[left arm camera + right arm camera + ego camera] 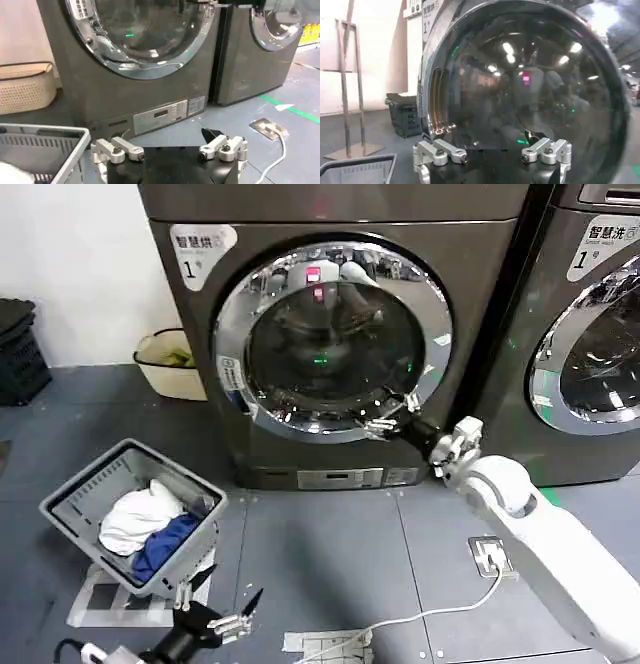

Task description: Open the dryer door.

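Note:
The dryer door [330, 334] is a round porthole with a wide chrome ring and dark glass, on the front of the grey machine marked 1. My right gripper [388, 416] is open at the lower right part of the chrome ring, fingertips close to the rim. In the right wrist view the dark glass of the door [530, 85] bulges just ahead of the open right gripper [493, 157]. My left gripper [235, 616] hangs low near the floor, open and holding nothing. In the left wrist view the door [145, 30] is beyond that gripper [172, 154].
A grey laundry basket [70, 504] with white and blue clothes lies tilted on the floor at the left. A second machine [590, 334] stands to the right. A beige bin [170, 364] and a black crate [20, 349] sit by the wall. A white cable [420, 616] runs to a floor socket [490, 554].

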### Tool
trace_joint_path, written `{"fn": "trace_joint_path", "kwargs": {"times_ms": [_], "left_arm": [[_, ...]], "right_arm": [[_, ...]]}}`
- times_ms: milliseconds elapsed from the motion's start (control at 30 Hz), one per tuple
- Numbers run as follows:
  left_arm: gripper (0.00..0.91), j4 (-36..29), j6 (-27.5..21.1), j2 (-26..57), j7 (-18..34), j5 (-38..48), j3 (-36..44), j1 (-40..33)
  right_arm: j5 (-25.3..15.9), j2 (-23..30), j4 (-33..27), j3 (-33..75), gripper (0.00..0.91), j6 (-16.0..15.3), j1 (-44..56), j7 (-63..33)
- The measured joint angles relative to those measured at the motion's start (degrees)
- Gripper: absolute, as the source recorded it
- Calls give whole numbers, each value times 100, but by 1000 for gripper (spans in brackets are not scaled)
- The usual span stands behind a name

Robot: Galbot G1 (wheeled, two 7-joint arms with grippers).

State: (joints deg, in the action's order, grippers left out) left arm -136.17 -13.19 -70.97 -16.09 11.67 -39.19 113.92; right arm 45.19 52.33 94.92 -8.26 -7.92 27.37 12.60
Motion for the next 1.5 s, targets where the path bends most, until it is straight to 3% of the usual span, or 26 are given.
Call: {"fn": "trace_joint_path", "kwargs": {"times_ms": [1500], "left_arm": [[907,64,-56,28,-21,65,-52,-85]], "right_arm": [[75,1341,-1440,-1274,907,89,-1475,405]]}}
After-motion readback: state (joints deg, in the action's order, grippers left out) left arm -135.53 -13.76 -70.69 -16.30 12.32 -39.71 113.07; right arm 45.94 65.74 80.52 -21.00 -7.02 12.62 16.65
